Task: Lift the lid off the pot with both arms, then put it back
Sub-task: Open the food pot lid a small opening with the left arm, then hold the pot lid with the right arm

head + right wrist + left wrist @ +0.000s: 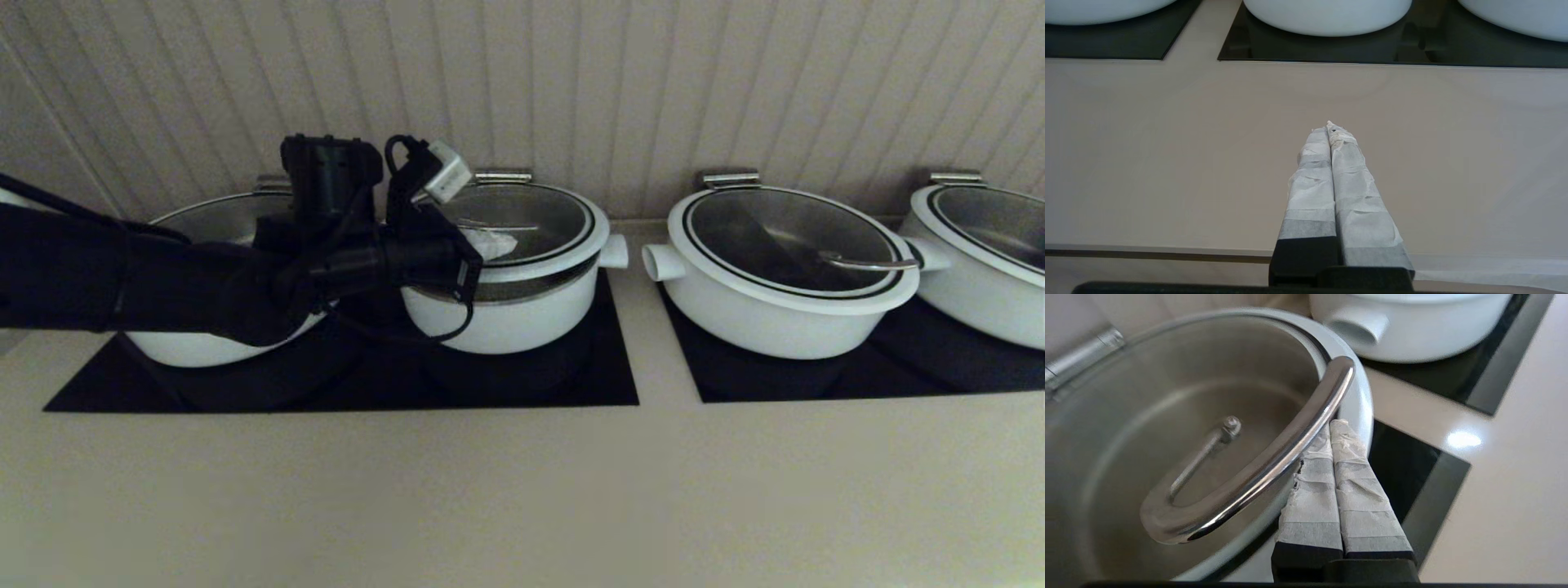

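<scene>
Nearby, wider pot (784, 278), left arm (204, 278) occluding pot (506, 314)

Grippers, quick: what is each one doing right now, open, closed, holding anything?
Left gripper: closed, empty, tips tucked under the lid handle.
Right gripper: closed, empty, over the bare counter.

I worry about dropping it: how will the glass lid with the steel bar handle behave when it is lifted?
The lid is probably rigid and rather heavy, being glass in a thick white rim. Its polished handle looks slippery; the left gripper, fingers together, sits under the bar rather than clamping it, so it might slide. In the head view it seems raised on one side, hinged behind, so it likely pivots.
</scene>
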